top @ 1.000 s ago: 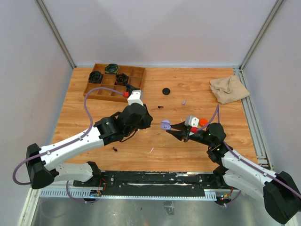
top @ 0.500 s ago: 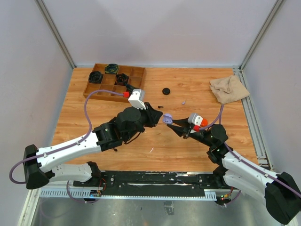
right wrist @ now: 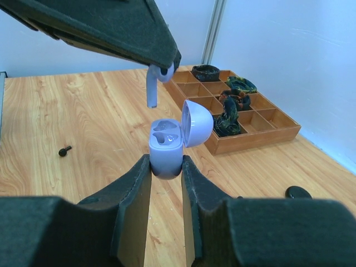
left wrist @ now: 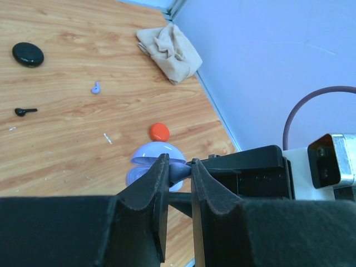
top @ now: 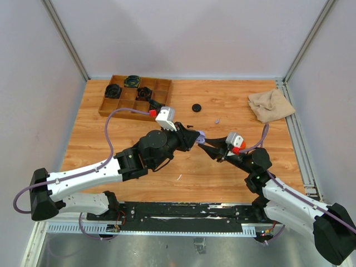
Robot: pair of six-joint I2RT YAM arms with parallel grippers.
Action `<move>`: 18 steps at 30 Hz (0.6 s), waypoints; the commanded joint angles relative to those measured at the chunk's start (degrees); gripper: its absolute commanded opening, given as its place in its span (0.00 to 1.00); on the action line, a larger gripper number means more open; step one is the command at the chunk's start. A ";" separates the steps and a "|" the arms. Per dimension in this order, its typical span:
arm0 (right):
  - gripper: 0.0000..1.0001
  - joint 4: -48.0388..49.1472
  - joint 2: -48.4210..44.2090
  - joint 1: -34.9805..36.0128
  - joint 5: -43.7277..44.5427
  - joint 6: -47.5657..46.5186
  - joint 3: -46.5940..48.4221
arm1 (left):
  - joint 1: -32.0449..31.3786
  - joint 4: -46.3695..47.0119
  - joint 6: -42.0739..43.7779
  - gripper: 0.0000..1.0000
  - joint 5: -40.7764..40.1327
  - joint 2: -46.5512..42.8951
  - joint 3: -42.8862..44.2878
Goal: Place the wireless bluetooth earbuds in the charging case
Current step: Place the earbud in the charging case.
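Observation:
My right gripper [right wrist: 166, 167] is shut on the base of a lavender charging case [right wrist: 166, 151]. The case's lid [right wrist: 197, 122] stands open and both of its wells are bare. My left gripper [left wrist: 179, 167] is shut on a lavender earbud [right wrist: 153, 84], which hangs stem down just above and left of the open case. From above, the two grippers meet over the middle of the table, left gripper [top: 194, 137] against the case [top: 201, 136]. A second lavender earbud [top: 217, 120] lies on the wood further back.
A wooden tray [top: 105, 99] with dark items stands at the back left. On the table lie a black round case [top: 196, 107], two black earbuds [top: 190, 126] [top: 136, 176], an orange-red round piece [left wrist: 159, 131] and a beige cloth [top: 271, 105] at the back right.
My left gripper has swung right with the lavender earbud until it is over the case. My right gripper has lifted the open case slightly up and back to meet it.

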 commanded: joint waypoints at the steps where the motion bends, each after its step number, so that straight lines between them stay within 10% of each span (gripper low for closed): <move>1: 0.01 4.16 -0.63 0.79 -0.11 1.41 -0.71 | -0.75 3.93 1.31 0.11 -0.91 1.32 0.04; 18: 0.01 4.65 -2.96 0.79 0.17 1.83 -1.32 | -1.24 6.70 2.17 0.11 -0.15 3.25 -0.92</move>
